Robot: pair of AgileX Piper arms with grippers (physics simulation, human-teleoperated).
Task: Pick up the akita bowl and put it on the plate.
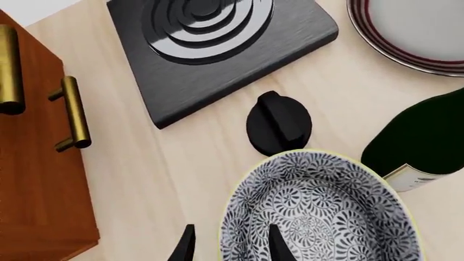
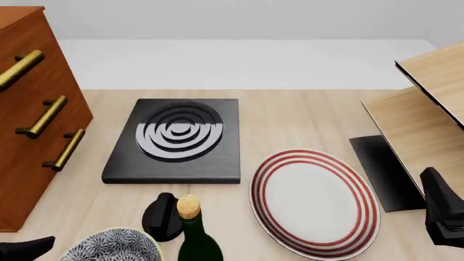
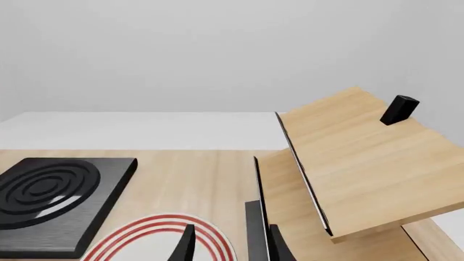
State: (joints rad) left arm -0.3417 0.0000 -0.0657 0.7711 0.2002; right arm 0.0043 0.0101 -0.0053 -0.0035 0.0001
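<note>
We reach past the plate (image 2: 314,201), which lies well off to the right of our left gripper (image 1: 230,246). The akita bowl (image 1: 319,212) sits right at that claw, jaws parted astride its near rim, not closed. It looks rigid, glazed, slippery and breakable; we would pinch the rim wall. The bottle (image 1: 424,149) just beyond bears a label we cannot read. Our right gripper (image 3: 230,246) hangs parted, empty.
</note>
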